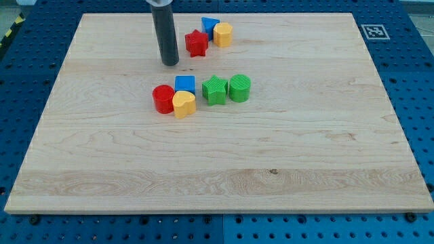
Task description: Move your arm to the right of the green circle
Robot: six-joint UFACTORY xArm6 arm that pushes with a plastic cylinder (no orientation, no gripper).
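Observation:
The green circle (239,88) sits near the board's middle, touching the green star (215,89) on its left. My tip (169,64) is at the end of the dark rod, up and to the left of the green circle, well apart from it. It stands just left of the red star (196,43) and above the blue cube (184,84).
A red circle (163,99) and a yellow heart (184,104) sit below the blue cube. A blue triangle (209,26) and a yellow block (223,34) lie near the view's top. The wooden board (305,156) rests on a blue pegboard; a marker tag (373,31) is at the top right.

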